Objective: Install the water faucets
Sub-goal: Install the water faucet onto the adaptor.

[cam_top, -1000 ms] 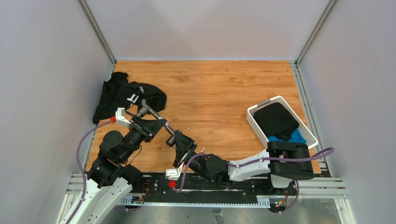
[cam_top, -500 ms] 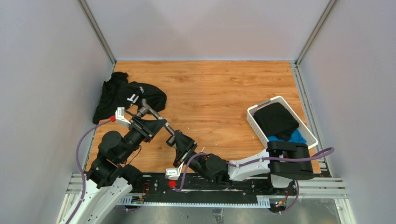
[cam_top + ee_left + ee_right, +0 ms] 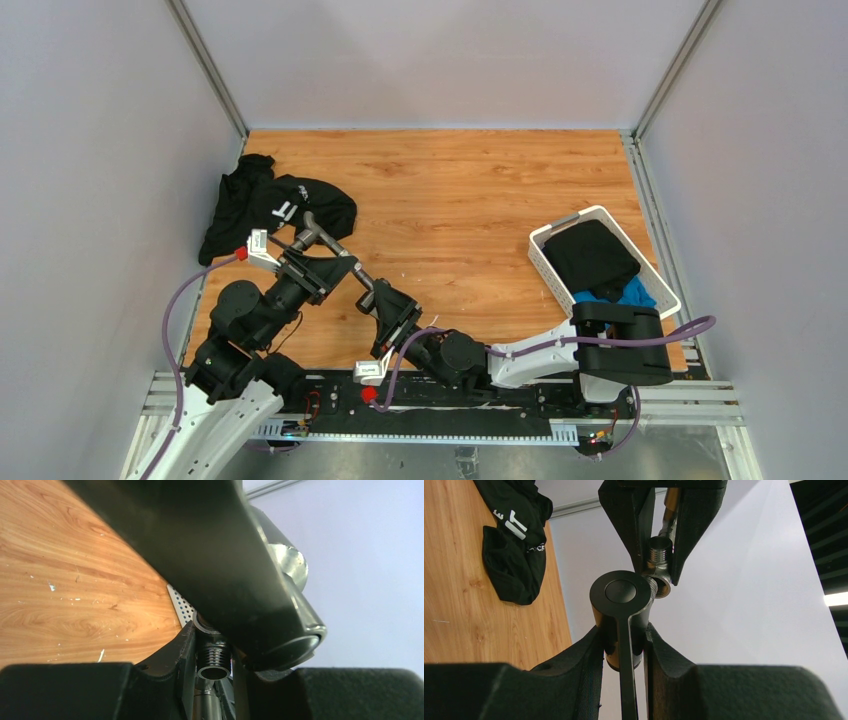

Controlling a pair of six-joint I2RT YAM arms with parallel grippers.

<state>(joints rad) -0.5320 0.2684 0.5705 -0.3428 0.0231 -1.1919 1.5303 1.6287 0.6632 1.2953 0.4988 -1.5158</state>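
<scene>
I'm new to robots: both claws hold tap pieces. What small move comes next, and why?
Probably ease the tap body in the right gripper against the port of the fitting in the left gripper, then twist: both are gripped, nearly touching, apparently unjoined.

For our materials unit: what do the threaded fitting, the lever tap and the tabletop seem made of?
The threaded fitting: likely metal, silvery, with cut threads and glints. The lever tap: probably metal, dark satin coat, soft sheen. The tabletop: wood or wood-look laminate, grain visible; which is unclear.
</scene>
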